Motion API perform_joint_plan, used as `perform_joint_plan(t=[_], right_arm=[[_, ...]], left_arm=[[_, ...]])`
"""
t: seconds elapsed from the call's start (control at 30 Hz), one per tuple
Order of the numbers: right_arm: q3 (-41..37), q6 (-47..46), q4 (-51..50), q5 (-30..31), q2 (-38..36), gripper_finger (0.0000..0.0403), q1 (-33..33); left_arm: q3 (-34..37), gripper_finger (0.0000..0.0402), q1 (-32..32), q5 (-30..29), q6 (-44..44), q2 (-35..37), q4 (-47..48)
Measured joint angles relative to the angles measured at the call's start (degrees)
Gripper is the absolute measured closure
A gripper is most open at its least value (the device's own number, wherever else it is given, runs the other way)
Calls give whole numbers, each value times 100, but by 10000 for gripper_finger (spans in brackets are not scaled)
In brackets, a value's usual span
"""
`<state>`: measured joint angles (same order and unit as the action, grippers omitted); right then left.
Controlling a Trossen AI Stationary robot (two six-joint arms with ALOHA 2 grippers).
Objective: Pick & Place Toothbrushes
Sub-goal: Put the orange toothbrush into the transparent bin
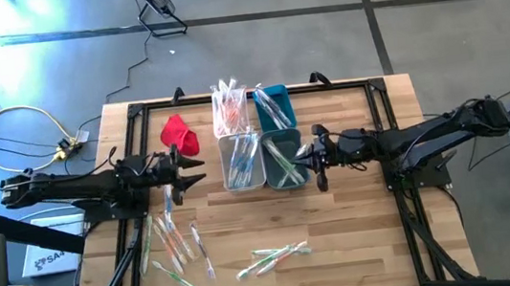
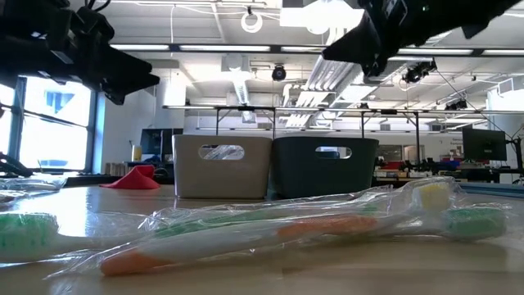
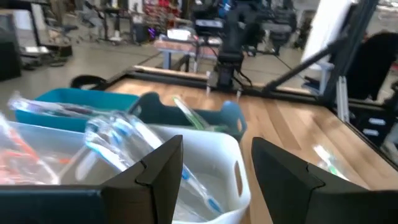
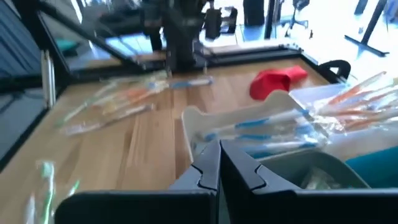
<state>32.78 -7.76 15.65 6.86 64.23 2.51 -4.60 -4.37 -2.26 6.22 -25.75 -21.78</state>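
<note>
I think I am about halfway. Four bins (image 1: 239,145) sit in the middle of the desk (image 1: 362,237), each with some toothbrushes (image 1: 229,110) already inside. Still loose on the desk I count about six brushes (image 1: 176,248) near my left arm and about three (image 1: 270,257) near the front. My left tool (image 1: 187,174) is spread and empty beside the bins; my right tool (image 1: 309,160) is pressed together, empty.

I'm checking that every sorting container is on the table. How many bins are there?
4, in a two-by-two block mid-table: white bin and bright teal bin at the back, another white bin and dark teal bin in front. None looks hidden.
</note>
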Motion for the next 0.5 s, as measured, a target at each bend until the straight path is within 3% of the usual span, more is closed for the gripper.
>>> perform_joint_plan(t=[0.2,0.5], right_arm=[[891,3,-1606,621,39,401,474],[1981,47,-2595,775,900,401,657]], left_arm=[[0,213,-4,-110,6,872,666],[0,213,-8,-409,-11,1836,1576]])
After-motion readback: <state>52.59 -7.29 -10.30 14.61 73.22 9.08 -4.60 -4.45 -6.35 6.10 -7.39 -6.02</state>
